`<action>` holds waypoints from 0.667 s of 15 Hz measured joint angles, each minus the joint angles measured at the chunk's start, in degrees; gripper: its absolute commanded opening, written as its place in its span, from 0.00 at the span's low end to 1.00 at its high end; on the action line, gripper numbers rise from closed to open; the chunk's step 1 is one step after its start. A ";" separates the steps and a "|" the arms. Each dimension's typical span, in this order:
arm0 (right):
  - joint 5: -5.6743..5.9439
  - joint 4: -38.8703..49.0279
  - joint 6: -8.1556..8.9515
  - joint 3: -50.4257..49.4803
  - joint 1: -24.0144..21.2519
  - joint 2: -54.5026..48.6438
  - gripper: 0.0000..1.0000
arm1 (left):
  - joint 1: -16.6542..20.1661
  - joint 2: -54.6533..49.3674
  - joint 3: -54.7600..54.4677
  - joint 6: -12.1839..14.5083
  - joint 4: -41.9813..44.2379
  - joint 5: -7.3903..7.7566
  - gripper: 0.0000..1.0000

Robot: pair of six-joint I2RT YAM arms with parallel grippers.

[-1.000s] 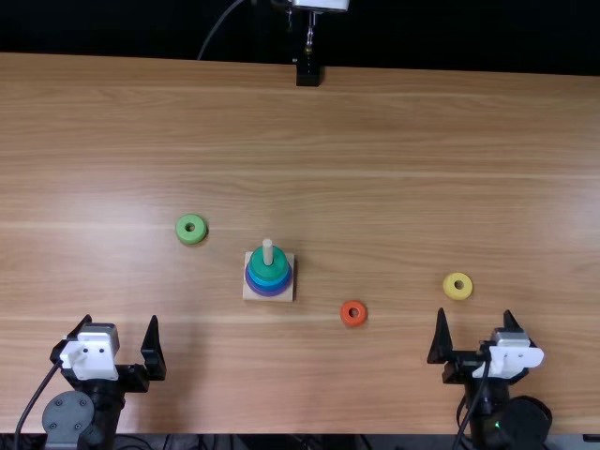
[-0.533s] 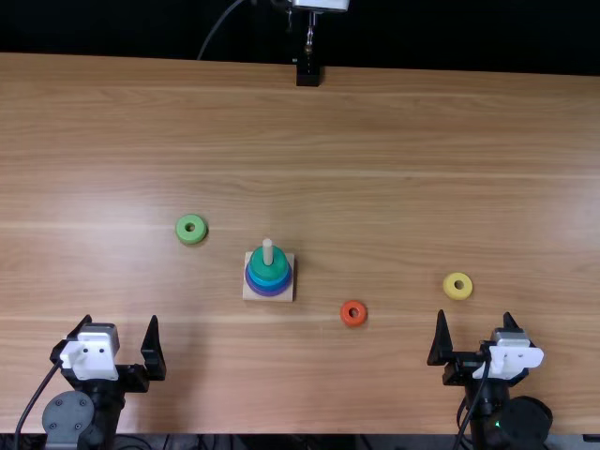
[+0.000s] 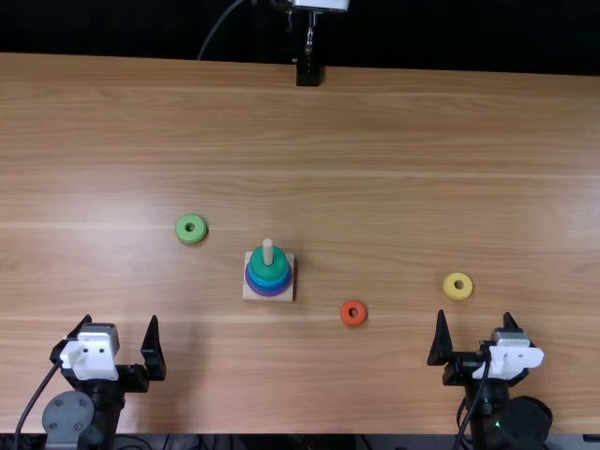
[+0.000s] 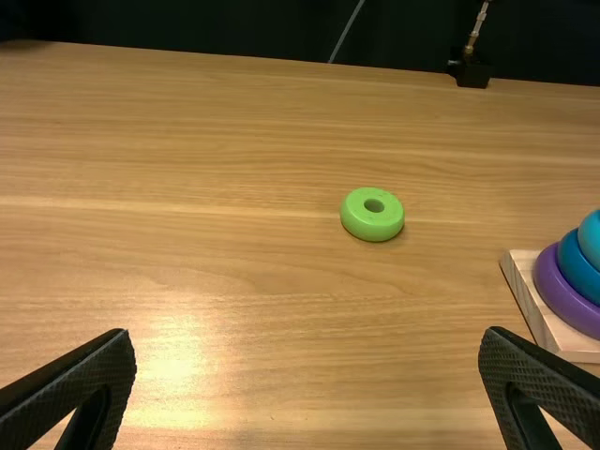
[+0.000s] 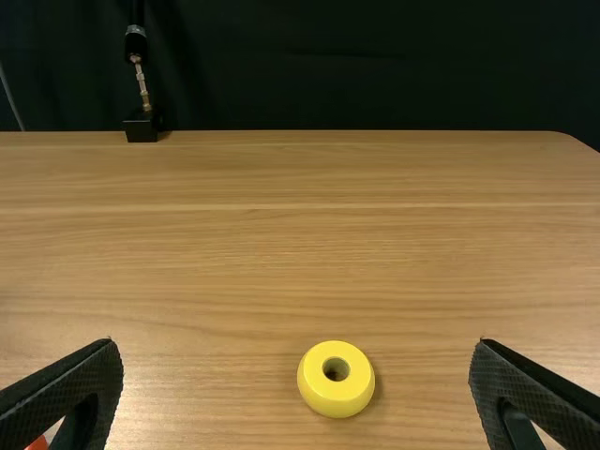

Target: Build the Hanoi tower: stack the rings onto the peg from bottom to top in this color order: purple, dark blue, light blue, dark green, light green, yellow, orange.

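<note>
Table (image 3: 375, 122) of light brown wood, seen from above. At its near edge are the left gripper (image 3: 121, 317) and right gripper (image 3: 474, 313), both with jaws wide and holding nothing. Left of centre, a square wooden base (image 3: 287, 295) carries an upright peg (image 3: 268, 251) with a purple ring (image 3: 269, 292) lowest, blue above, and a dark green ring (image 3: 269, 268) on top. The light green ring (image 4: 361, 223), probably next, lies flat left of the base; the yellow ring (image 5: 328, 397) lies near the right gripper, the orange ring (image 3: 353, 320) between. Rings look light, stiff, smooth, perhaps slippery; pinch opposite outer sides, keeping the hole level and free.
</note>
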 measured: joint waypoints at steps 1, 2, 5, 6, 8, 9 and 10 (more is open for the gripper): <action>-0.02 0.00 0.02 0.00 0.00 0.02 1.00 | 0.00 0.00 0.00 -0.02 -0.02 0.04 1.00; -0.02 -0.02 0.00 0.00 0.00 0.00 1.00 | 0.00 0.00 0.00 -0.02 -0.02 0.02 1.00; -0.02 0.00 0.00 0.00 0.00 0.02 1.00 | 1.90 0.00 0.00 0.00 0.04 0.02 1.00; -0.04 -0.02 0.00 0.00 0.00 0.00 1.00 | 2.25 0.00 0.00 -0.02 0.20 0.04 1.00; -0.02 -0.02 0.02 0.00 0.00 0.02 1.00 | 2.25 0.00 1.05 -0.07 -1.03 0.04 1.00; -0.02 0.00 0.00 0.00 0.00 0.02 1.00 | 2.25 0.00 1.68 -0.11 -2.69 0.04 1.00; -0.02 0.00 0.02 0.00 0.00 0.02 1.00 | 2.25 0.44 3.41 -0.15 -3.61 0.02 1.00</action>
